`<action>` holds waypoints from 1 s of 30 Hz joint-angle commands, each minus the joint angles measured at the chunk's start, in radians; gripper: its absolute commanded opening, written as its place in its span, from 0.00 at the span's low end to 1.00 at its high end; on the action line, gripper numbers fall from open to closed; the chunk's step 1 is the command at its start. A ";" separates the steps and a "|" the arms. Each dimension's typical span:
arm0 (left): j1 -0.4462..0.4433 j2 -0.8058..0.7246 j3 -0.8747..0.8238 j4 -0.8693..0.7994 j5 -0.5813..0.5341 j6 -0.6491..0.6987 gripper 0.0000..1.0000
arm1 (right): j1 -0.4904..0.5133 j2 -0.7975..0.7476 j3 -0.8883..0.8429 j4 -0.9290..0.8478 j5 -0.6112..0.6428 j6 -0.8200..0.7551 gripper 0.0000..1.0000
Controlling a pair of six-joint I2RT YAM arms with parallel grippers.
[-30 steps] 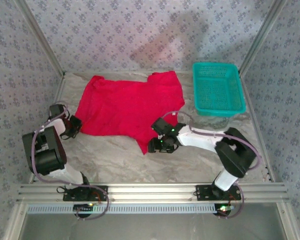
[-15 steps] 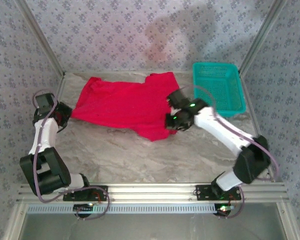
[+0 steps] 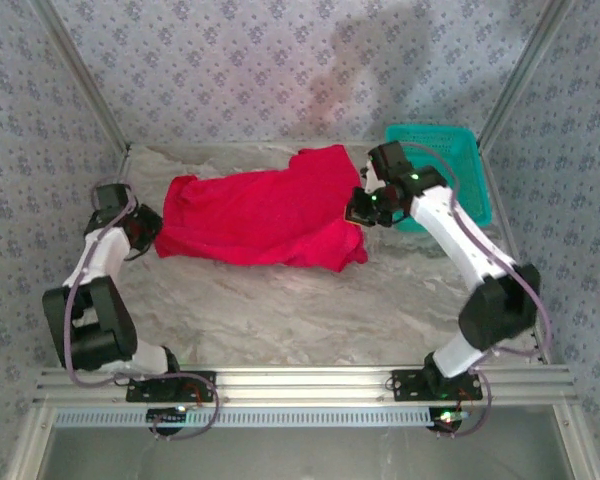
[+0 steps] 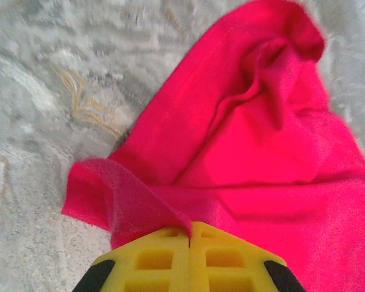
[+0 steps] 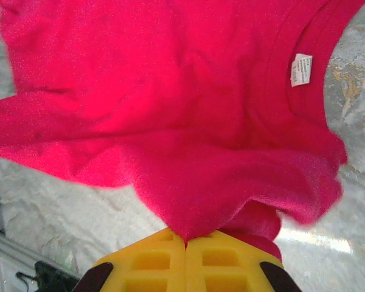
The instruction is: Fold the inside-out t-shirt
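The left end effector (image 3: 148, 232) is pinched tight on the left edge of the red t-shirt (image 3: 260, 212), which lies bunched across the surface (image 3: 280, 300). The right end effector (image 3: 364, 208) is pinched tight on its right edge, beside the teal basket (image 3: 435, 130).

Bright red short-sleeved t-shirt (image 3: 260, 215), soft cloth, rumpled, doubled over itself into wide low band with loose folds. Lies left of teal basket (image 3: 472, 190), right end just beside basket, length stretching away from it. Small white neck tag (image 5: 300, 69) exposed at collar.
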 commanded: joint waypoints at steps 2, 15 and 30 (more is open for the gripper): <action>-0.002 0.110 0.080 -0.015 -0.032 0.028 0.00 | -0.043 0.194 0.136 0.035 -0.078 -0.011 0.00; 0.023 0.206 0.225 -0.094 -0.009 0.062 0.06 | -0.124 0.184 0.097 0.002 0.138 -0.027 0.00; 0.088 0.312 0.348 -0.223 0.097 0.133 0.38 | -0.103 0.315 0.248 0.008 0.139 -0.024 0.00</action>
